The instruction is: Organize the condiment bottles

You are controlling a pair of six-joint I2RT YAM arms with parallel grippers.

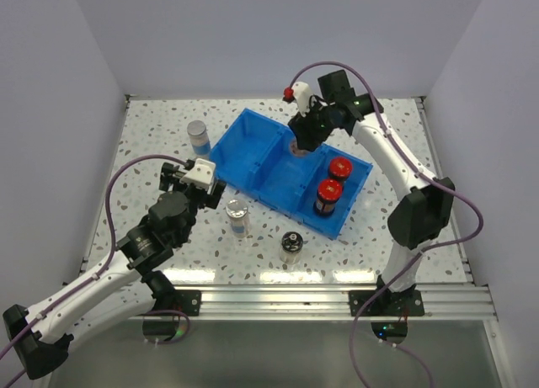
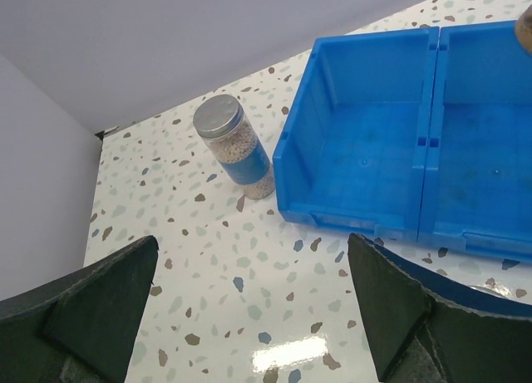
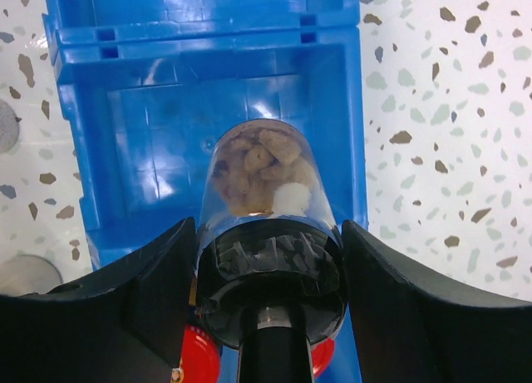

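1. Orientation of the held piece: the clear cylindrical jar with the black shaker top [image 3: 264,179] hangs with its long axis clearly tilted, cap up and base down. It is over the middle compartment of the blue three-compartment plastic bin [image 1: 253,140]. I cannot tell whether its base touches the bin floor. Brown lumps and one white piece show through its wall.
2. My right gripper [image 1: 301,140] is clenched on that jar's ribbed black cap, one finger on each side.
3. My left gripper [image 2: 251,246] is released, its dark fingers spread wide with nothing between them, and it hovers over the worktop [image 1: 152,127] left of the bin.
4. Two dark jars with red caps [image 1: 338,168] stand upright in the bin's right compartment, one behind the other.
5. Three more stand upright on the worktop:
   - a clear jar with a silver-grey lid [image 2: 237,146], a blue label band and pale grains inside, near the bin's left wall;
   - a second silver-lidded clear jar [image 1: 237,215] in front of the bin;
   - a second black-topped clear jar [image 1: 292,245] near it, toward the front edge.
6. I see a glossy white worktop flecked with brown, grey and blue, plain pale walls [image 1: 253,34] around it, and an aluminium rail [image 1: 337,300] along the near edge.
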